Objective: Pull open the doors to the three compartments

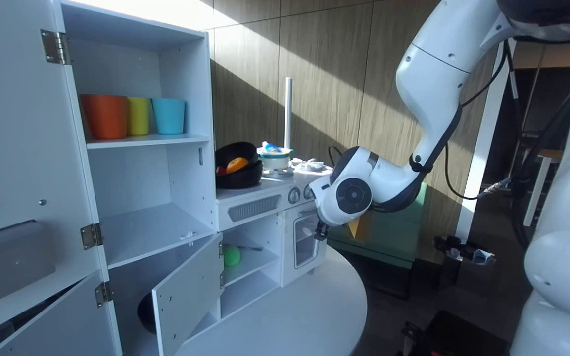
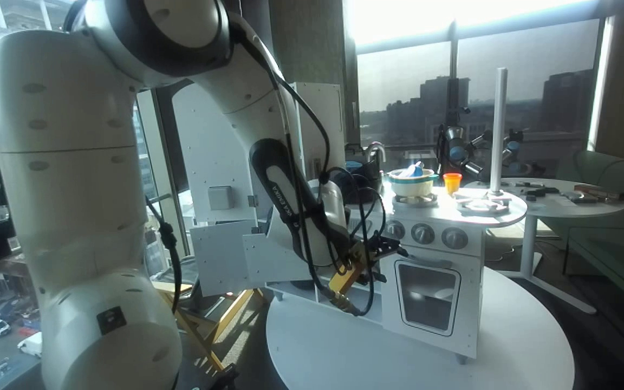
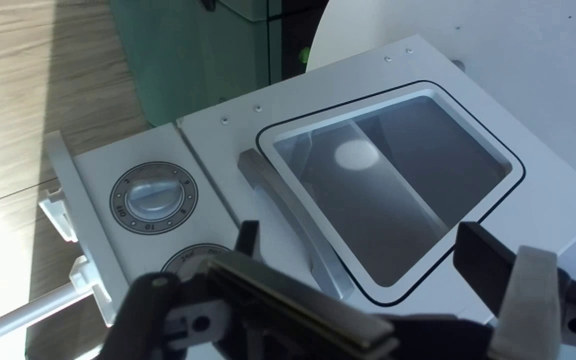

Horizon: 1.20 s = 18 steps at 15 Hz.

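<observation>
Hovering with jaws spread wide, your tool is facing the handle of the oven door, which is sitting closed. Beside it, in an exterior view, a cubby is holding a green thing; the middle door is standing open at its far edge. Farther off, the lower door of the cabinet is hanging open.

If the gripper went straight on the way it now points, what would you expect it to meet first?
Probably the oven door, perhaps its handle first, as that stands proud and partly shows between the open fingers in the wrist view; exact depth is unclear.
</observation>
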Each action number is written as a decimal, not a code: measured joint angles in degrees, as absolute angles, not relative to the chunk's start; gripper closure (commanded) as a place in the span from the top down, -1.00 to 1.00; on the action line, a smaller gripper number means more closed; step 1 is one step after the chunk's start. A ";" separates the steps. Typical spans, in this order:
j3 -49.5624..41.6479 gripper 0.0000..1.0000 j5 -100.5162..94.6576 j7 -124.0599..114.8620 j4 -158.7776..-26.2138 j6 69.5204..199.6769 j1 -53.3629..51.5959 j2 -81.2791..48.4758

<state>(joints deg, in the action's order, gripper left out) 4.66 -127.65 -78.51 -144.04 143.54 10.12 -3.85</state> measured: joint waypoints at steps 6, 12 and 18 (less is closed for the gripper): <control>2.44 1.00 -140.83 -92.25 -143.94 143.34 9.23 -7.42; 3.19 1.00 -144.03 -95.94 -141.16 143.39 7.02 -9.07; 3.29 1.00 -143.63 -95.35 -139.28 147.25 5.31 -10.29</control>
